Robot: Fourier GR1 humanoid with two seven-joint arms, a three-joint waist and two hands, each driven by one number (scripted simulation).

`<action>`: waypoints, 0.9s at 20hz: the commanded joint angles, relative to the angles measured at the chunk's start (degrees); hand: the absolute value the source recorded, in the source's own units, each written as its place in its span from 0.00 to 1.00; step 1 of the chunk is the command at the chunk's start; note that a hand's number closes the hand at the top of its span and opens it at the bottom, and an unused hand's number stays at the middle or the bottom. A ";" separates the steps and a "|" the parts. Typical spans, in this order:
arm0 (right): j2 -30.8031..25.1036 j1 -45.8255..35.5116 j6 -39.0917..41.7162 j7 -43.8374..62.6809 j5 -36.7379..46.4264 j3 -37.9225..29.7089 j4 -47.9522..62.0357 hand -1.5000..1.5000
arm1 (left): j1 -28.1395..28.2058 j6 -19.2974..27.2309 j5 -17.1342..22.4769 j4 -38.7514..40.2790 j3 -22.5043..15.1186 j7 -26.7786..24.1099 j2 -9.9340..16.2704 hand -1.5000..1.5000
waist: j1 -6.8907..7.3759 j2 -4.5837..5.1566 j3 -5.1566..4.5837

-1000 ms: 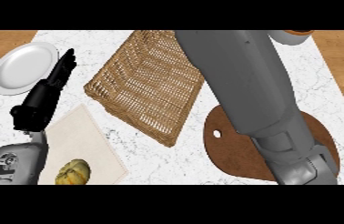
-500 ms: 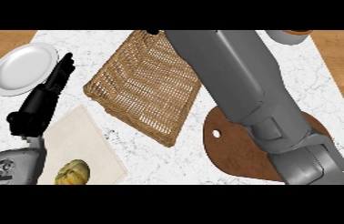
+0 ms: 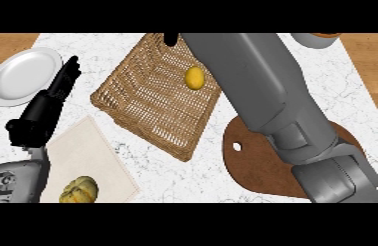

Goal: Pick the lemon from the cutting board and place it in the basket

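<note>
The yellow lemon (image 3: 194, 78) lies inside the woven basket (image 3: 148, 110), near its far right side, with nothing touching it. My right forearm (image 3: 258, 95) reaches across the basket's right edge. Only a black sliver of my right hand (image 3: 171, 38) shows at the top edge, above and left of the lemon. The brown round cutting board (image 3: 251, 165) lies under that arm, partly hidden, with nothing visible on it. My left hand (image 3: 43, 112) rests open at the left, fingers straight and pointing up, away from the basket.
A white plate (image 3: 26, 75) sits at the far left. A beige mat (image 3: 92, 157) at the lower left carries a yellow-green squash (image 3: 79, 190). A cup (image 3: 317, 39) stands at the top right corner. Wooden counter edges flank the marble top.
The right arm has stayed about where it was over the basket's right side, and the lemon has newly appeared in the basket. The left hand stays put.
</note>
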 commanded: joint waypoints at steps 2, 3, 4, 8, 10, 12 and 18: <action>0.63 2.07 -4.31 0.15 -4.59 1.55 -2.34 0.00 | -0.07 1.63 -1.32 -1.51 -1.17 0.80 -1.75 0.50 | 0.15 -0.22 0.01; 0.64 0.35 -5.00 -2.15 -1.76 -1.48 -1.67 0.00 | -1.39 0.49 -0.71 -1.02 0.16 2.29 0.14 0.50 | -0.13 -0.09 0.02; -0.11 0.85 -8.32 -4.25 -1.88 -3.00 -1.13 0.00 | 1.89 0.47 -0.82 -0.26 -0.31 -2.12 -0.70 0.50 | 0.20 0.07 0.00; 0.65 0.97 -22.99 -1.27 -4.61 -5.32 -5.55 0.00 | 2.13 0.38 -1.46 0.56 -1.05 -2.57 -0.98 0.50 | 0.59 0.09 -0.02; -2.07 3.10 -28.27 -2.45 -2.30 -8.32 -6.83 0.00 | 1.32 -0.47 0.59 -4.25 -0.56 1.93 -0.79 0.50 | 0.09 -0.25 0.11; -1.07 3.09 -34.44 -1.58 -0.87 -9.08 -7.28 0.00 | 0.88 -0.14 -0.30 -2.94 -0.22 2.57 -0.13 0.50 | 0.12 -0.07 0.05; -5.98 10.71 -38.22 -0.75 -0.91 -11.59 -15.71 0.00 | -0.12 -0.40 -0.10 0.67 1.00 1.28 0.42 0.50 | -1.86 -0.47 0.06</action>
